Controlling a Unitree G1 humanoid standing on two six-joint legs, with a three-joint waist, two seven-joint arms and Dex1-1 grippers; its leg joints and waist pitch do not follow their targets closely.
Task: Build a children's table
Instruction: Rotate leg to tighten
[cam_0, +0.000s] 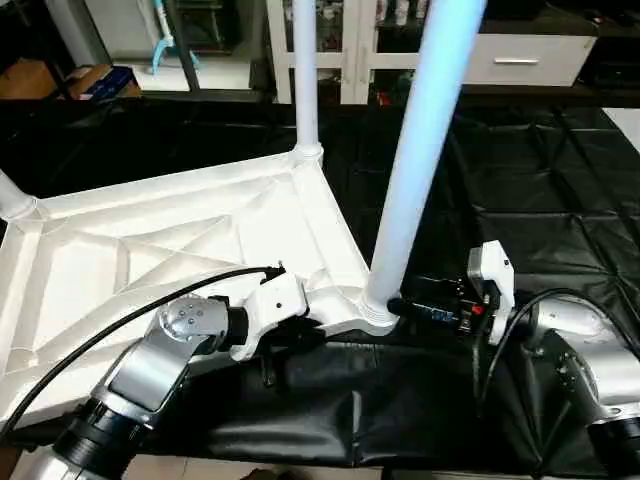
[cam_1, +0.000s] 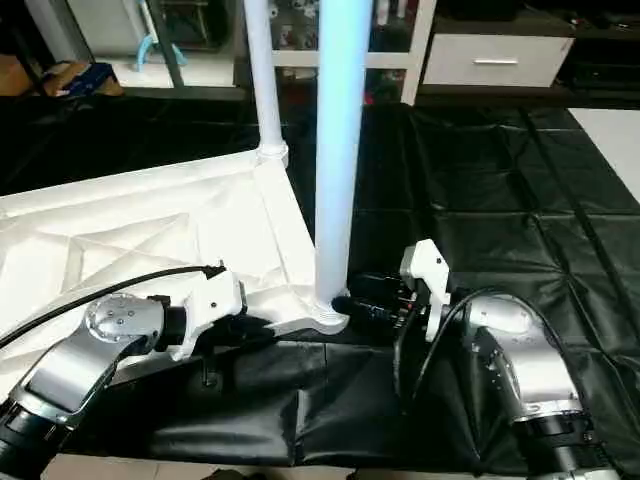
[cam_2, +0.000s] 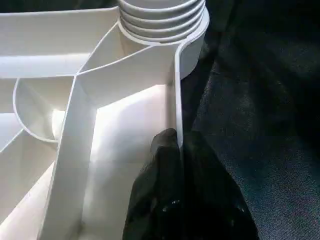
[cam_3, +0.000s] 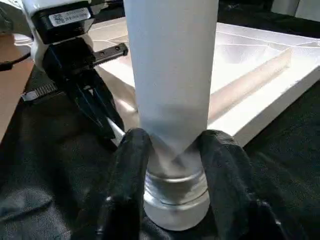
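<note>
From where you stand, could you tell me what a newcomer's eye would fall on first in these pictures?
First, the tall white leg rising from the near corner socket of the upturned tabletop, with the right tool closed around its base. Next, the left tool pinching the tabletop's near rim beside that socket. Another leg stands at the far corner, all on black sheeting.
</note>
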